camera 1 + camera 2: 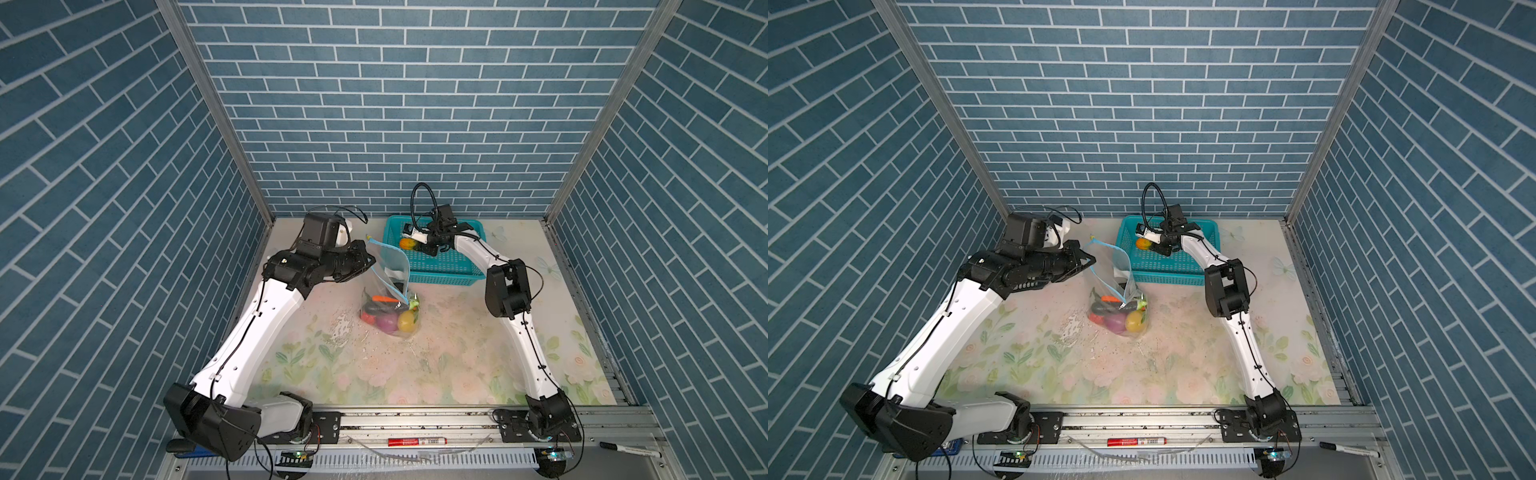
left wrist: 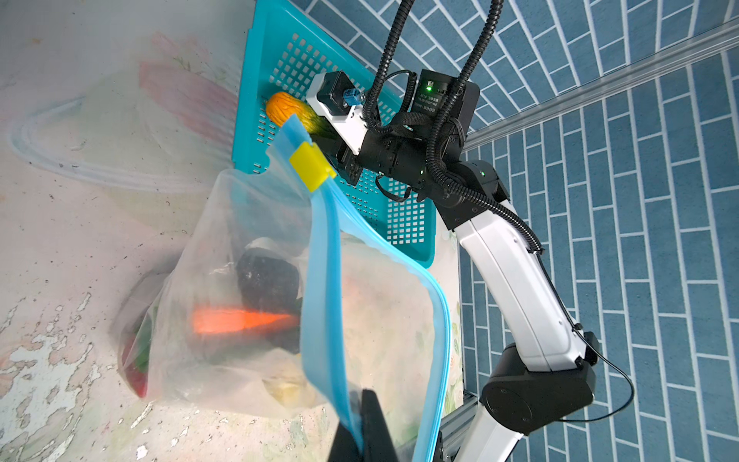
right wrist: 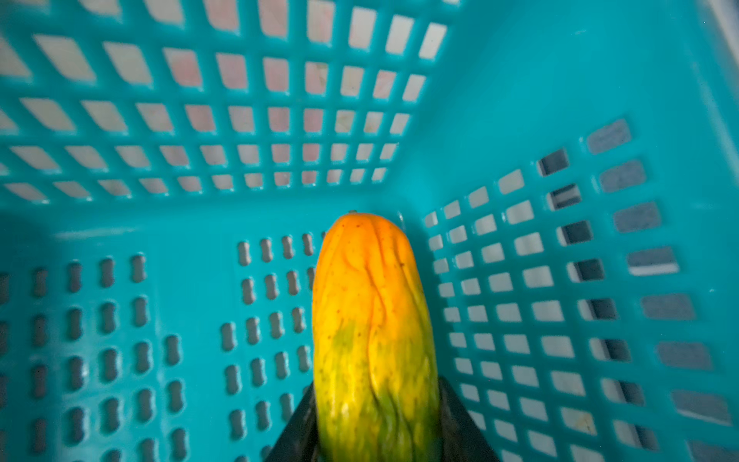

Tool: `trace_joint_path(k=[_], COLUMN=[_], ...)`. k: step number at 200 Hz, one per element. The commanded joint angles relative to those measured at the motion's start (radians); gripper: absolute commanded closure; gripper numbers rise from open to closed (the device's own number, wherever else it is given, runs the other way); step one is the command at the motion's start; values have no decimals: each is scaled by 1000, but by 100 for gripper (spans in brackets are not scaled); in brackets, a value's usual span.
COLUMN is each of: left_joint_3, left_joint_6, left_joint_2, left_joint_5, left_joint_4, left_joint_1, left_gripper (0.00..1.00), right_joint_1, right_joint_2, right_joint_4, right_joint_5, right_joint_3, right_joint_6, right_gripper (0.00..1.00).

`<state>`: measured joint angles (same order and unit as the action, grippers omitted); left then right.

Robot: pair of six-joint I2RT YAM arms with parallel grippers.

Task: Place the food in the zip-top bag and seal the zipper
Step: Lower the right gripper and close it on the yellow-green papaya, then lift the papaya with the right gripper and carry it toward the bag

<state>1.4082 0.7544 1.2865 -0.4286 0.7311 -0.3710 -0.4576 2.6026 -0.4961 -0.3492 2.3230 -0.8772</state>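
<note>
- left gripper (image 1: 371,261), closed on the bag (image 1: 392,268) rim, holds the mouth open.
- right gripper (image 3: 378,422) grips the cucumber (image 3: 372,320) at the basket's (image 1: 440,281) left edge, to carry it over.

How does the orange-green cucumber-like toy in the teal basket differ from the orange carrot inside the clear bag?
The orange-green cucumber-like toy is in the teal mesh basket; the orange toy carrot lies inside the clear zip-top bag. The right pincer grips the cucumber-like toy; nothing grips the carrot. The toy fades from orange to green; the carrot's body is plain orange. Both are long toy foods.
</note>
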Motion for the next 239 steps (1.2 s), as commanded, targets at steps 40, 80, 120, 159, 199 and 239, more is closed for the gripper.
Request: trace_joint_path(k=[40,80,120,159,199,239], left_joint_3=[-8,-14,-28,-33,-27,-37], left_joint_6=[-22,-23,-20,-20,-8,-12], left_joint_2=[-16,-18,-11,-5,22,15], left_joint_5=[-20,-22,-37,-45,-73,-75], left_joint_4=[-32,-50,-67,-80,-94,-107], left_joint_1=[6,8,8,8,7,9], left_gripper=[100,100,100,100,100,100], right_joint_1=[-6,-5,-19,-30,-71,-110], right_joint_2=[-221,-350,-493,-634,-778,-877], right_joint_4=[-34,2,-43,-73,-134,-218], right_joint_5=[72,156,200,243,295,335], right_joint_3=[-162,-299,-393,-516,-586,-601], right_joint_6=[158,299,461,577,732,931], right_gripper=[89,90,91,94,98,100])
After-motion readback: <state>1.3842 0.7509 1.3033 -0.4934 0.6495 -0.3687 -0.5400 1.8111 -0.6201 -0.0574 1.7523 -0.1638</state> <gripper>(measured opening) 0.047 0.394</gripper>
